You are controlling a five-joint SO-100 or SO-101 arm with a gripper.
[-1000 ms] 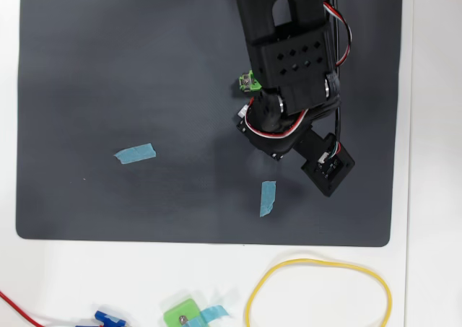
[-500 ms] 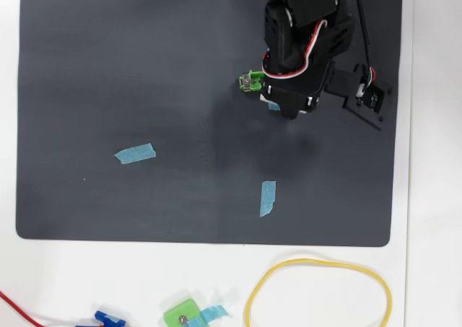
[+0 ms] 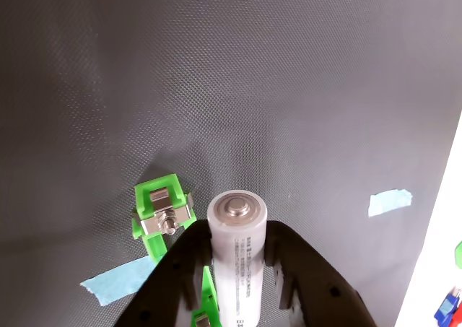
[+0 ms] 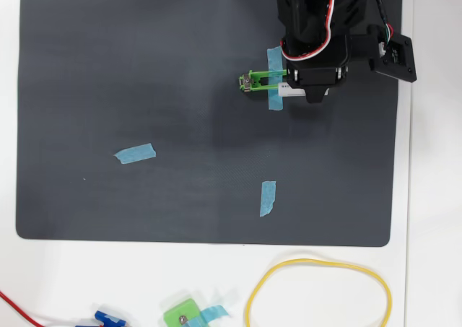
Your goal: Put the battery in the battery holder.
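Observation:
In the wrist view, the white battery [image 3: 238, 258] with fine dark print stands between the black fingers [image 3: 289, 262] of my gripper [image 3: 238, 247], which is shut on it, with the metal end cap facing the camera. Just left of and below it, the bright-green battery holder [image 3: 160, 213] lies on the dark mat, its silver contact and screw showing and blue tape [image 3: 119, 280] across it. In the overhead view the gripper [image 4: 287, 89] is at the holder's [image 4: 256, 81] right end. A sliver of the battery [image 4: 291, 91] shows under the arm.
Loose blue tape strips [image 4: 135, 153] [image 4: 268, 198] lie on the dark mat [image 4: 108, 67]. On the white table below it are a yellow loop [image 4: 253, 291], a small squarish green piece [image 4: 182, 314], a blue part [image 4: 108, 317] and a red wire [image 4: 14, 303].
The arm has drawn back toward the top right of the overhead view, uncovering the holder's length and the tape strip across it. The gripper now sits at the holder's right end.

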